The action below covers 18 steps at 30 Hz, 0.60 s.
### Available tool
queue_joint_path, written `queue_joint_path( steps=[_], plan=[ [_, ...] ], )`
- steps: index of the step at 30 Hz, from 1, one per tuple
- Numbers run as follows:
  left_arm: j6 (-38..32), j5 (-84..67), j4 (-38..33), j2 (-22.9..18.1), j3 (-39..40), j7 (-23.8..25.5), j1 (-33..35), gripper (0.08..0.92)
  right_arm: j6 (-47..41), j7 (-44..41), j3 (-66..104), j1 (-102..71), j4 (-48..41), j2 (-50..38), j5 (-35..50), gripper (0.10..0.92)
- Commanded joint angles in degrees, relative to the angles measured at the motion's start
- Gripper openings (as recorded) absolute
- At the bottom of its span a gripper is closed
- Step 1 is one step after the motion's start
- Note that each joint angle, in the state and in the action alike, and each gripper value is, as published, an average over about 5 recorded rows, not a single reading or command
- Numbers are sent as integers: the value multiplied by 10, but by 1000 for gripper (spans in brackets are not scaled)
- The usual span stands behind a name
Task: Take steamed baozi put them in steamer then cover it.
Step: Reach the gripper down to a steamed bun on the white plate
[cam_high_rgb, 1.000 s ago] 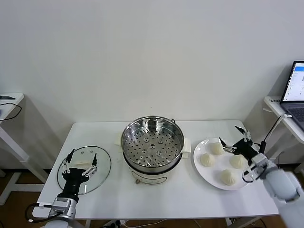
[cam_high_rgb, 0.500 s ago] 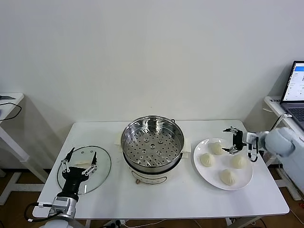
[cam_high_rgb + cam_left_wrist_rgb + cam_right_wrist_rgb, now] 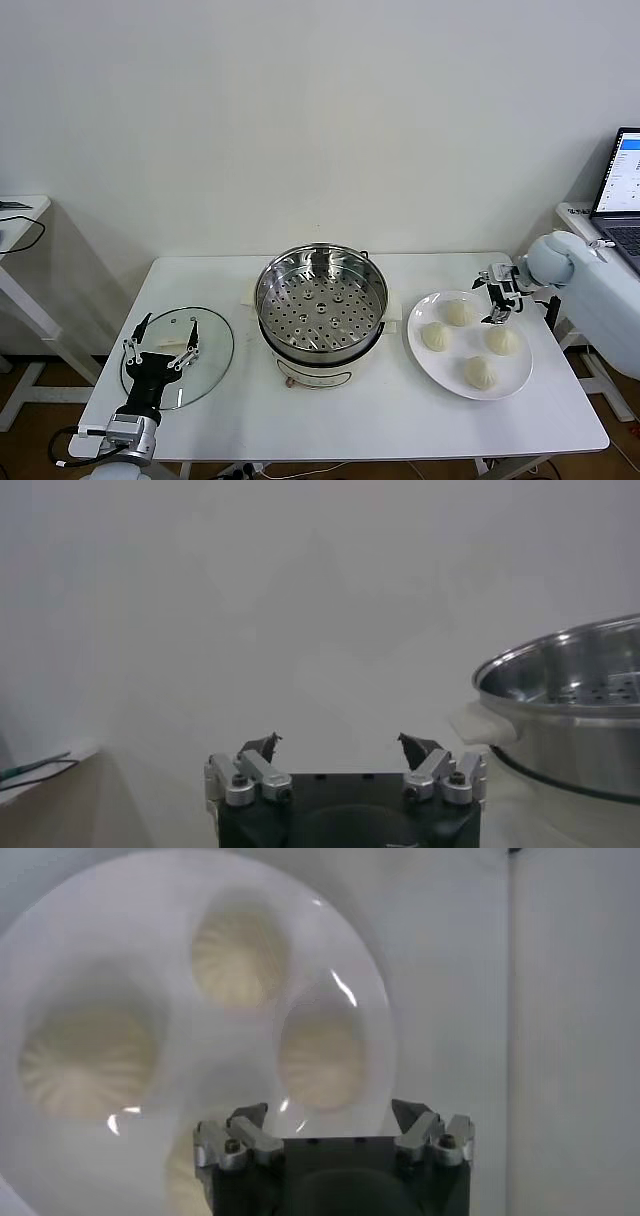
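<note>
Altogether four steamed baozi (image 3: pixel 465 340) — one plate (image 3: pixel 425 359); one empty steamer (image 3: pixel 321 301).

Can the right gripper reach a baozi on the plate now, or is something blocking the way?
Probably yes. The right gripper hangs open just above the plate, between two baozi, and nothing lies between it and them.
</note>
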Motion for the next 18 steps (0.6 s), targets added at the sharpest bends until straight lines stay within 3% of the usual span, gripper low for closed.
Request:
queue_joint_path(
  steps=[1, 18],
  plan=[
    [-1, 0, 1, -1, -1, 0, -1, 823, 1, -20, -41, 35, -77, 62, -32, 823],
    [-4, 6, 0, -3, -2, -2, 0, 823, 0, -2, -3, 9, -105, 92, -55, 823]
  ],
)
